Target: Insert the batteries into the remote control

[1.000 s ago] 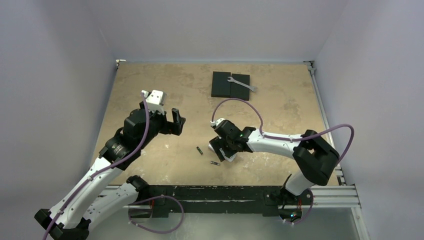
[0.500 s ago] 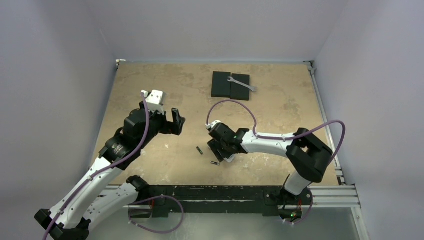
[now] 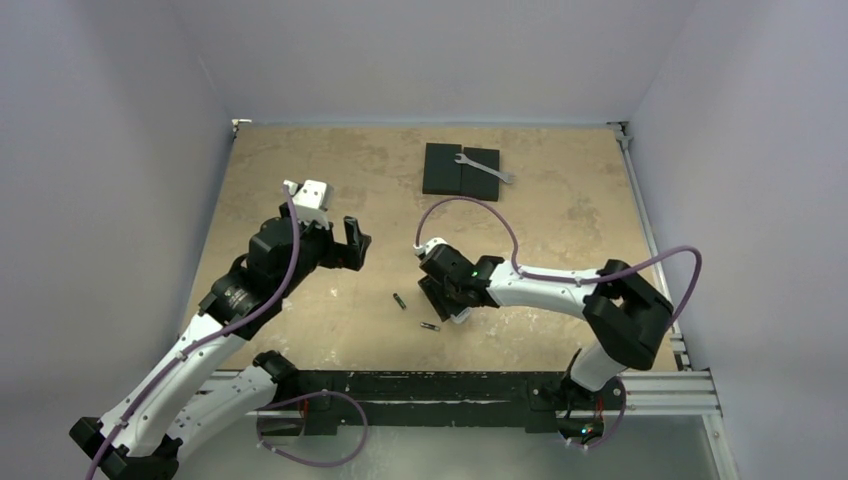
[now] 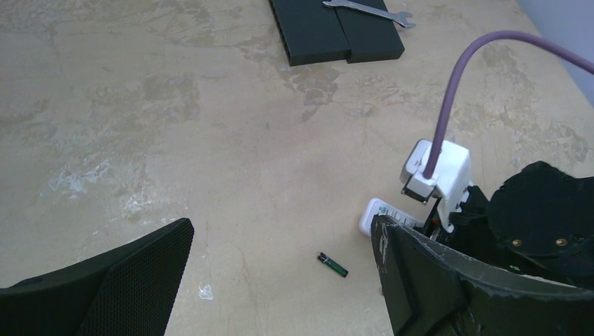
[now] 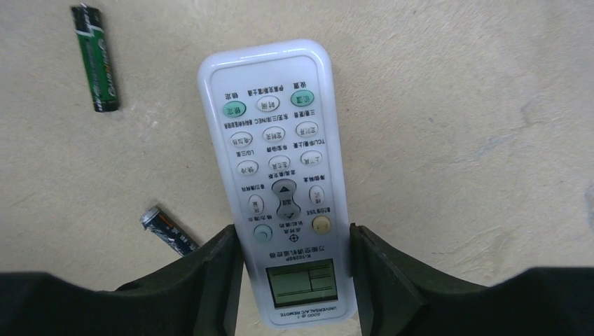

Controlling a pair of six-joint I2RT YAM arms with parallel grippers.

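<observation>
Two right fingers (image 5: 210,280) pinch the remote control (image 5: 280,161) (face up) at its screen end; left fingers (image 4: 105,280) wide.

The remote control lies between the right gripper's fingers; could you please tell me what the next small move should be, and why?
Probably close the right gripper firmly on the remote control and lift it for turning over. The fingers flank its display end, it lies buttons up on the table, hiding its back, and both batteries lie loose beside it.
</observation>
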